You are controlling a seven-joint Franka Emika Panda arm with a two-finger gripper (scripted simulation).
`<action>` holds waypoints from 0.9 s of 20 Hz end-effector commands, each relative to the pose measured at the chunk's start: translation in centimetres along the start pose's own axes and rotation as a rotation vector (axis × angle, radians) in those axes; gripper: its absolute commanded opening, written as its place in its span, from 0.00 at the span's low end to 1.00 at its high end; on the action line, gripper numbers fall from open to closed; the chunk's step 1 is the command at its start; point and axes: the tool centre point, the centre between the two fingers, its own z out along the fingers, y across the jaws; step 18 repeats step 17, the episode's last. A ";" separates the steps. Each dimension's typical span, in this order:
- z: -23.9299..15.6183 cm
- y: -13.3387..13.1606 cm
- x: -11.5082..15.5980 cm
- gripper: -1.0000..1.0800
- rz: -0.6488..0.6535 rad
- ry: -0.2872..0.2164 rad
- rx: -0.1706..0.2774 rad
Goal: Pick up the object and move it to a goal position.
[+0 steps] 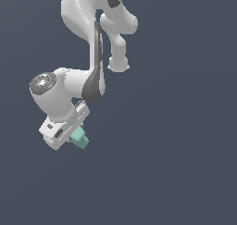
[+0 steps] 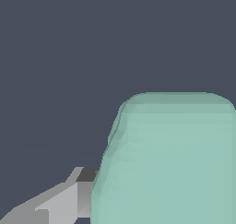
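Note:
The object [image 1: 81, 138] is a small mint-green block sitting at the tip of the white hand in the exterior view's lower left. My gripper [image 1: 77, 135] is shut on it, and the block sticks out past the hand toward the exterior view's right. In the wrist view the object [image 2: 170, 163] fills much of the picture. One grey finger [image 2: 64, 200] lies against its side; the other finger is hidden behind the block. No marker for a goal position shows in either view.
The arm's white links [image 1: 83, 15] rise from the hand toward the top of the exterior view. Everything around is a plain dark blue-grey surface [image 1: 176, 164] with no other objects or edges in view.

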 end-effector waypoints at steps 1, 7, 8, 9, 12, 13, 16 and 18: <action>-0.2 1.2 -1.0 0.00 -0.002 0.000 0.000; -0.5 3.0 -2.5 0.00 -0.002 0.000 0.000; -0.6 3.1 -2.7 0.00 -0.002 0.000 0.000; -0.6 3.3 -2.8 0.00 -0.002 0.000 0.000; -0.6 3.6 -3.0 0.00 -0.002 0.000 0.000; -0.6 3.7 -3.0 0.00 -0.002 0.000 0.000; -0.6 3.7 -3.0 0.00 -0.002 0.000 0.000; -0.6 3.6 -3.0 0.00 -0.002 0.000 0.000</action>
